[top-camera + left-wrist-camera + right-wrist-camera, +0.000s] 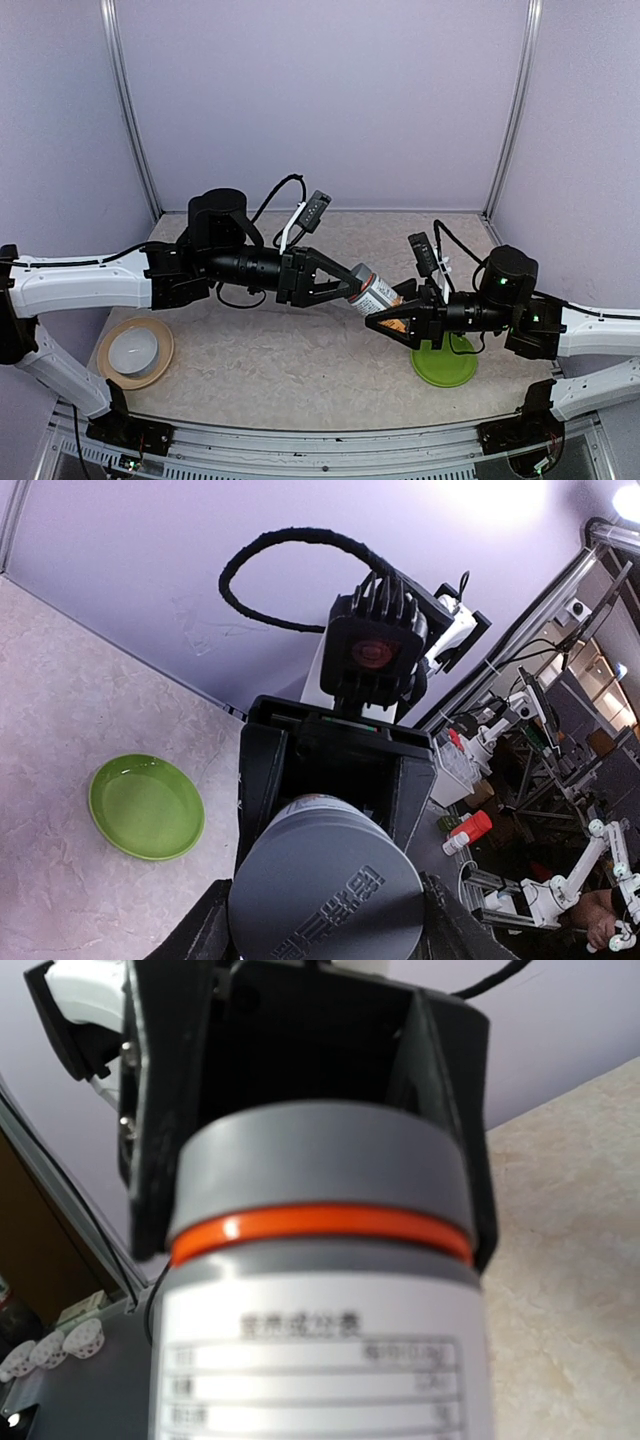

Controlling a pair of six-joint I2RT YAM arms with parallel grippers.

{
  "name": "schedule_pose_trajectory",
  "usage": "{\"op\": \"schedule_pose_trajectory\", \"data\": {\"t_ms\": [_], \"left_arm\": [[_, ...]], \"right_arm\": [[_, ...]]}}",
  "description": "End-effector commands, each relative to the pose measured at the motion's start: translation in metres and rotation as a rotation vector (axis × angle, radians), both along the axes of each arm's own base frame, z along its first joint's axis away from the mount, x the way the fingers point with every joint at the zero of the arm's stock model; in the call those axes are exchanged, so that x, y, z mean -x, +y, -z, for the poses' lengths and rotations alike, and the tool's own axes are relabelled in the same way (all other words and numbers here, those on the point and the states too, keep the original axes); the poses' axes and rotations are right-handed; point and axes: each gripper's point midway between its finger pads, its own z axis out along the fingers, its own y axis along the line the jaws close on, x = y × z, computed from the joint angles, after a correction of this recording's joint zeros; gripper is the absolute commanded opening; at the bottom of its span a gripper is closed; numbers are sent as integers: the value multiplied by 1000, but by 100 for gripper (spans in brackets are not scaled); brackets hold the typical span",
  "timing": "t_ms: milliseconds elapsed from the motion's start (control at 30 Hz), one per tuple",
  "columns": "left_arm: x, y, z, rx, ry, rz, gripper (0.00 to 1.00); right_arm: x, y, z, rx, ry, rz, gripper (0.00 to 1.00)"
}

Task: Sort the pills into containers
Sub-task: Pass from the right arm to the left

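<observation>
Bottle (378, 294) with unreadable printed label (320, 1360) gripped by right gripper (388, 306), cap (325, 885) clasped by left gripper (354, 286).

item: bottle (375, 291). round gray cap (318, 1165), on, with raised characters across its flat top. a bright orange ring (320, 1225) sits just beneath the cap. a white label (320, 1360) with rows of small print wraps the body, and some orange shows toward the base end in the top view. contents hidden.
pose: off the surface, lying tilted, cap end toward the left.
location: mid-scene, between the two arms. the body is clamped in the right gripper (385, 306). the cap is flanked by the left gripper (352, 284), contact unclear.
</observation>
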Motion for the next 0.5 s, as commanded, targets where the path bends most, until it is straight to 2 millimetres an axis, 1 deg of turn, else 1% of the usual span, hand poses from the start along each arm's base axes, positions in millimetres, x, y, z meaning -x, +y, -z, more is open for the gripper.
{"op": "schedule_pose_trajectory", "data": {"t_ms": [0,33,200,300,367,400,467], "left_arm": [[6,-3,-7,42,-5,50,51],[6,-3,-6,39,-4,51,50],[5,-4,-4,29,-6,46,41],[2,-5,-2,19,-1,30,36],[0,-5,-2,17,-3,20,35],[-2,-5,0,11,1,10,35],[-4,-3,1,5,1,-5,34]], "right_arm": [[-4,-1,-4,-12,-15,21,0],[-4,-1,-5,-14,-16,23,0],[-6,-1,-3,-3,-47,34,0],[-9,-1,1,7,-45,47,0],[-10,-1,4,14,-45,55,8],[-11,-1,6,20,-47,60,15],[-14,-2,7,25,-49,73,37]]}}
